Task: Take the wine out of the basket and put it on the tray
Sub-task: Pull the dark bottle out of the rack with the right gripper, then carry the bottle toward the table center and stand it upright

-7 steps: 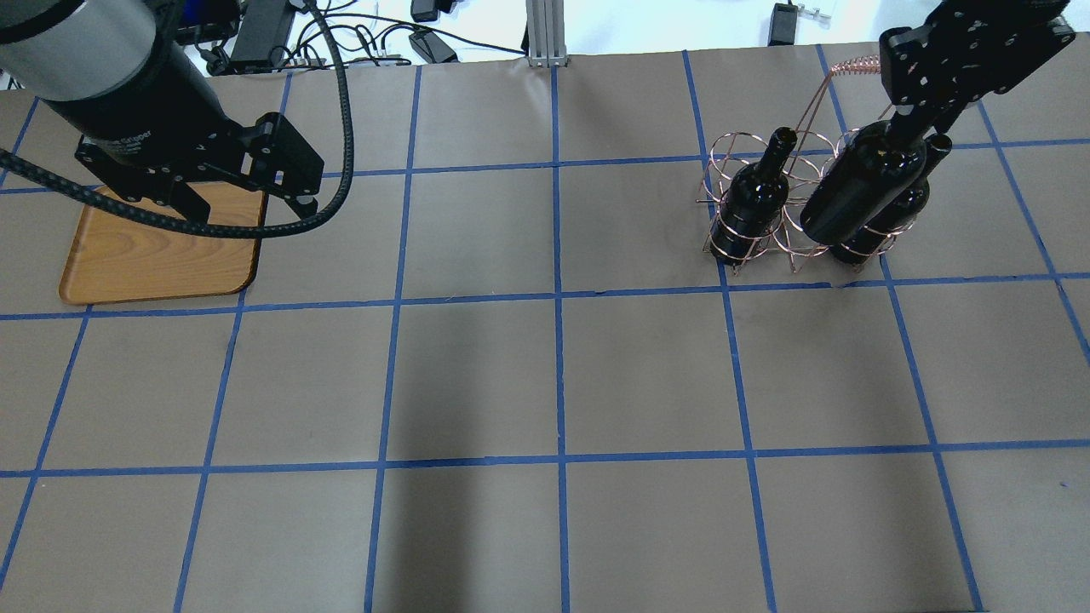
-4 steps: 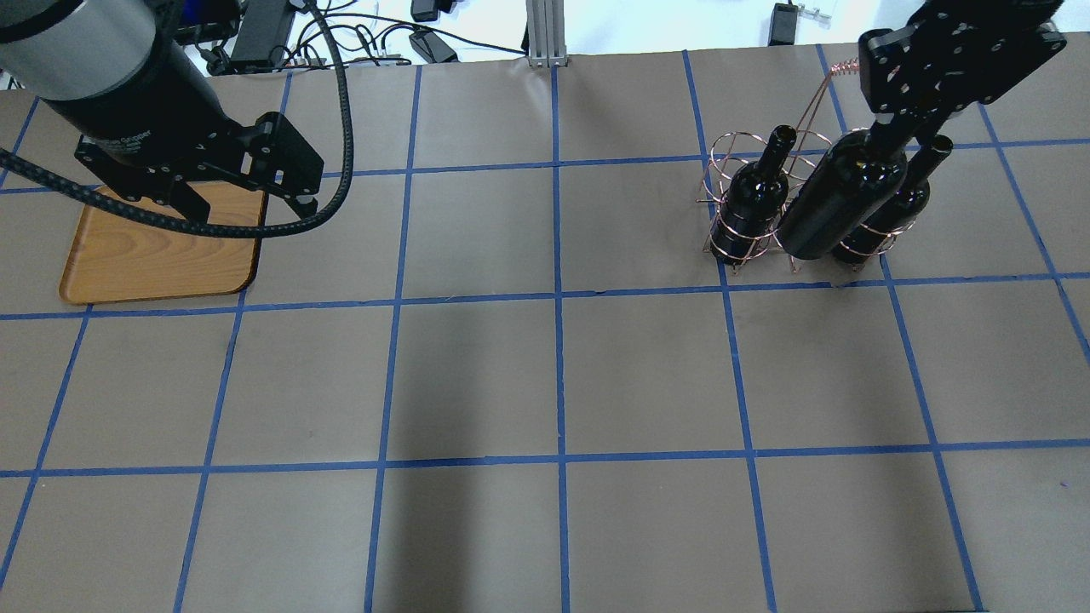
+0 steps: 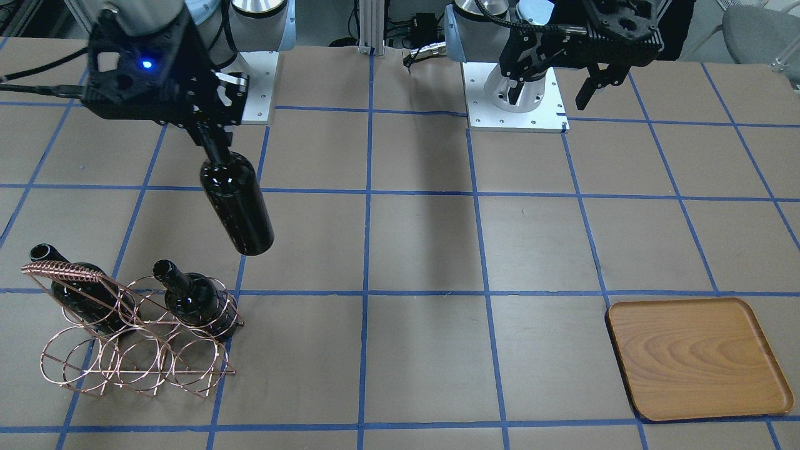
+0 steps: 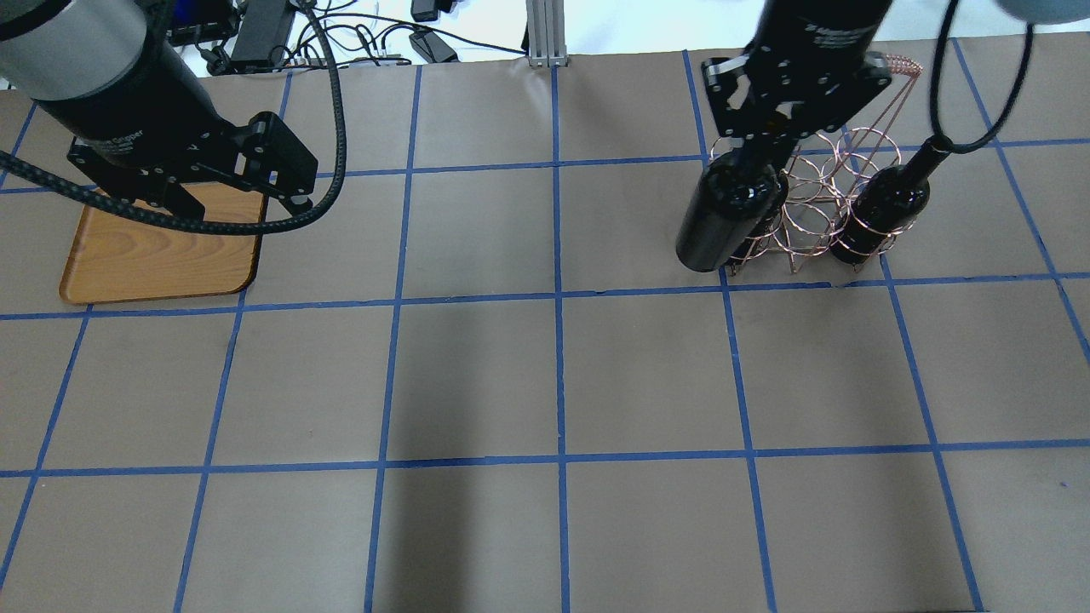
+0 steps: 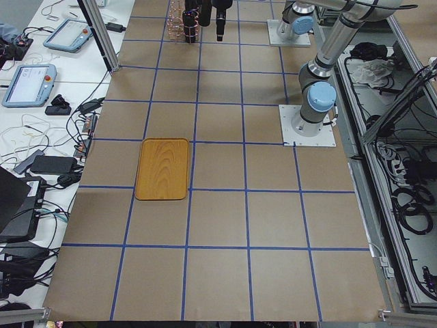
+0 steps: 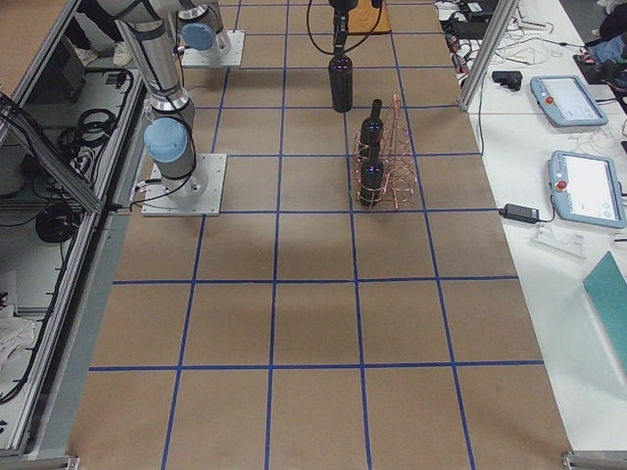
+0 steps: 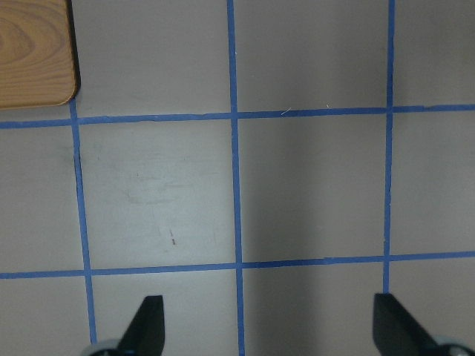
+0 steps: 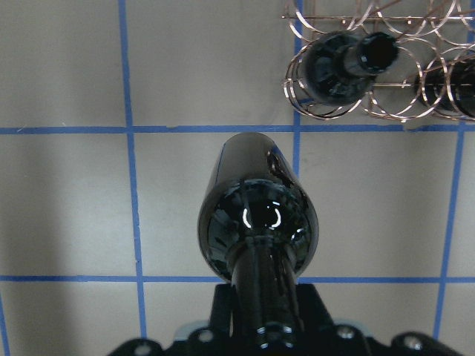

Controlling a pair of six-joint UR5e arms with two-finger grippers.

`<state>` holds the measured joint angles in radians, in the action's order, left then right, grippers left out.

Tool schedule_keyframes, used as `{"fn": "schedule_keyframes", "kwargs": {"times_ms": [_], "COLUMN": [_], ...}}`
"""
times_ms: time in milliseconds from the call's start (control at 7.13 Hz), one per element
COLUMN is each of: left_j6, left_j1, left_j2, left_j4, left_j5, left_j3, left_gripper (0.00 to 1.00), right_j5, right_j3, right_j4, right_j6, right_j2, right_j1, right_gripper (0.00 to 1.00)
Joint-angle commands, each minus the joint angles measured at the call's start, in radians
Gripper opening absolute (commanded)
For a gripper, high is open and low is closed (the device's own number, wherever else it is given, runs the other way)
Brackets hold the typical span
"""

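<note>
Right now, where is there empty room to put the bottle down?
The tray is bare all over. The wide table stretch between the tray and the basket is bare too. It is crowded at the basket: two bottles stand in its rings, with the held bottle hanging close by.

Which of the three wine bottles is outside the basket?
The bottle hanging by its neck from the right gripper, in the air, clear of the basket. The other two bottles stand inside its wire rings.

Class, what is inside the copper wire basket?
Two bottles stand in the basket: the handle-side bottle and the other bottle; its remaining rings are empty. The wine hangs outside from the right hand, covering the other bottle in the overhead view.
</note>
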<state>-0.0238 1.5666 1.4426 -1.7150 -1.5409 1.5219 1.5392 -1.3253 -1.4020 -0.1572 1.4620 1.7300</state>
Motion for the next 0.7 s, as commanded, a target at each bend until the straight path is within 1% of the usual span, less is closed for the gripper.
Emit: {"fn": "schedule_keyframes", "kwargs": {"times_ms": [0, 140, 280, 421, 561], "left_j6": [-0.004, -0.004, -0.008, -0.008, -0.010], "left_j1": [-0.002, -0.002, -0.002, -0.002, -0.003], "left_j2": [-0.004, -0.007, -0.008, -0.008, -0.008], "left_j4": [-0.003, -0.005, -0.005, -0.006, -0.005], "left_j5": [-0.001, -0.002, -0.002, -0.002, -0.002], "left_j3": [0.001, 0.001, 0.001, 0.001, 0.001], "left_gripper": [1.00, 1.00, 1.00, 1.00, 1.00], "right_j5": [-0.004, -0.004, -0.004, -0.005, -0.014], "right_j3": [-0.003, -0.012, -0.032, -0.049, -0.058], "right_j4": [-0.119, -0.180, -0.239, -0.288, -0.293], "right_j6": [-0.195, -0.273, -0.304, -0.355, -0.393], "right_j2": [-0.081, -0.116, -0.140, -0.155, -0.161], "right_j1": [0.185, 0.230, 0.264, 0.276, 0.286], "right_gripper": [0.00, 0.00, 0.00, 0.00, 0.00]}}
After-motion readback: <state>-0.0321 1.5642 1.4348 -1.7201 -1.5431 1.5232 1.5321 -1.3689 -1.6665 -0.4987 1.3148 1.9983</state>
